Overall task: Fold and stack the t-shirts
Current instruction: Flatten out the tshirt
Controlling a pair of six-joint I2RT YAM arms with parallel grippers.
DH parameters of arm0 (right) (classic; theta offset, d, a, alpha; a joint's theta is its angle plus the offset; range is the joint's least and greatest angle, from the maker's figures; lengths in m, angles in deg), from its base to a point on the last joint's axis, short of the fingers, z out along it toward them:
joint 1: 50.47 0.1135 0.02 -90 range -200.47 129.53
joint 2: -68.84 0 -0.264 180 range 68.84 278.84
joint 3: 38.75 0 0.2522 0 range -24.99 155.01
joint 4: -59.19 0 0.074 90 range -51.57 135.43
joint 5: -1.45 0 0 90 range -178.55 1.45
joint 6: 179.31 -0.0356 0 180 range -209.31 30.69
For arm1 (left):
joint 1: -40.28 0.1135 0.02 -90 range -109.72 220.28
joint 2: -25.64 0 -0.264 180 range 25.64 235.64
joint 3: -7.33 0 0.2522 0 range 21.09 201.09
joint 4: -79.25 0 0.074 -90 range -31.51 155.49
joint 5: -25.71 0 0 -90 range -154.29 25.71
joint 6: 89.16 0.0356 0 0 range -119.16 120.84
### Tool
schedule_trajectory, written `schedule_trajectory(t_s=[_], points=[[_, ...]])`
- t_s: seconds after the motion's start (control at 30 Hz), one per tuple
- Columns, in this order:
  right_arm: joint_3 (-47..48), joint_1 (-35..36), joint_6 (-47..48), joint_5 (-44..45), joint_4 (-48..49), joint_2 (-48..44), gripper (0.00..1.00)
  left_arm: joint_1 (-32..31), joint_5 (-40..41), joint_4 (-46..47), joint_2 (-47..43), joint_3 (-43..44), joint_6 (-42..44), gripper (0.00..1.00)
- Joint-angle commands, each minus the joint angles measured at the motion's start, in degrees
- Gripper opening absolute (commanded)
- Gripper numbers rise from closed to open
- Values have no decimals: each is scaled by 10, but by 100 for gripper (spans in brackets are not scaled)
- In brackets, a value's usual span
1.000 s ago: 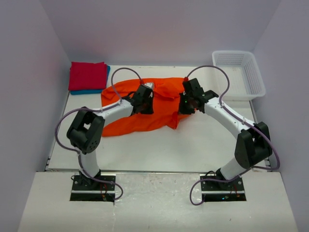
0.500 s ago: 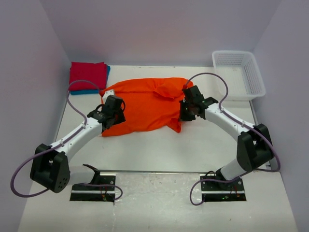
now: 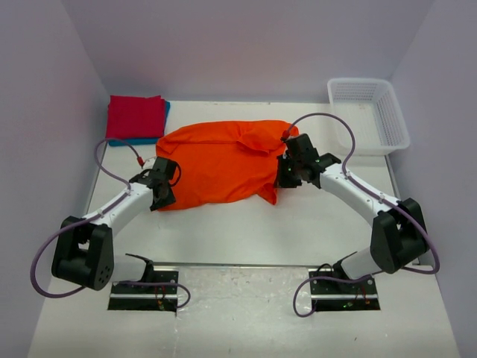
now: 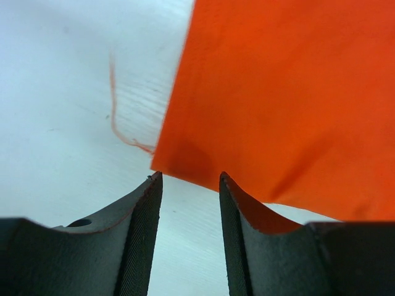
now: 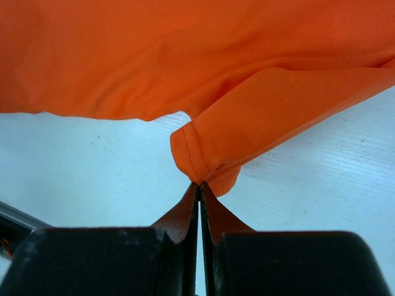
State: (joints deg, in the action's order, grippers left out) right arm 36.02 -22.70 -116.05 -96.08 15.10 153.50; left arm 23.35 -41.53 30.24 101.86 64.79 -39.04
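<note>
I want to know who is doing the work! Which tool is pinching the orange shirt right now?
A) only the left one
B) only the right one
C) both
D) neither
B: the right tool is squeezed shut on a hemmed bit of the orange shirt, while the left tool stands open with only table showing between its sides, the shirt's corner just ahead of it.

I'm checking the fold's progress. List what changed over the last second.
The left claw swung from over the middle of the orange t-shirt out to its near-left corner and opened; nothing sits between its jaws now. The right claw stayed shut on the shirt's right edge. The red t-shirt, the blue t-shirt beneath it and the basket have not moved.
</note>
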Motion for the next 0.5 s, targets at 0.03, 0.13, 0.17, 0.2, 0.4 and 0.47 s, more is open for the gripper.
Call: schedule_trajectory(t_s=[0.03, 0.13, 0.17, 0.2, 0.4, 0.47], points=[[-4, 4, 8, -12, 15, -22, 0, 30, -21, 12, -13, -30, -1, 42], [-6, 4, 8, -11, 17, -23, 0, 34, -38, 18, -9, -35, -8, 41], [-8, 4, 8, -11, 18, -24, 0, 34, -47, 19, -8, -35, -11, 38], [-9, 3, 8, -12, 18, -24, 0, 34, -54, 23, -7, -41, -11, 36], [-4, 3, 8, -15, 18, -21, 0, 37, -51, 53, 21, -41, -2, 34], [-4, 3, 8, -16, 18, -18, 0, 40, -45, 60, 30, -36, 0, 34]])
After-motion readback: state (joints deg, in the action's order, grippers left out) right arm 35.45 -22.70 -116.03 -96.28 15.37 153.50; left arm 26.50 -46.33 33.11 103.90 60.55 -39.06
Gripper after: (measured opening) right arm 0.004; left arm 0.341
